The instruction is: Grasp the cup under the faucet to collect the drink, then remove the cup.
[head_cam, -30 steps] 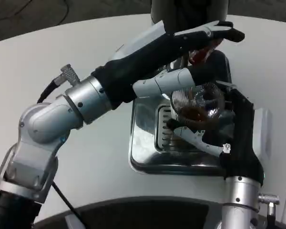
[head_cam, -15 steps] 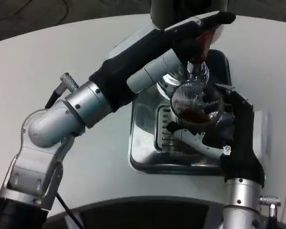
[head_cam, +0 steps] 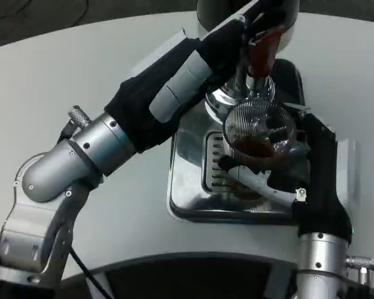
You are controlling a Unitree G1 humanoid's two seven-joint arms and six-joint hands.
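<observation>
The cup (head_cam: pixel 257 134), clear and ribbed with dark drink in its bottom, stands over the steel drip tray (head_cam: pixel 187 199) directly below the faucet (head_cam: pixel 252 84). The right hand (head_cam: pixel 280 171) holds it, fingers wrapped round its lower wall from the near and right sides. The left hand (head_cam: pixel 252 28) reaches across above the cup to the red tap lever (head_cam: pixel 262 53) at the dispenser; whether its fingers are closed on the lever cannot be told. The tray rests on the white desk (head_cam: pixel 81 68).
</observation>
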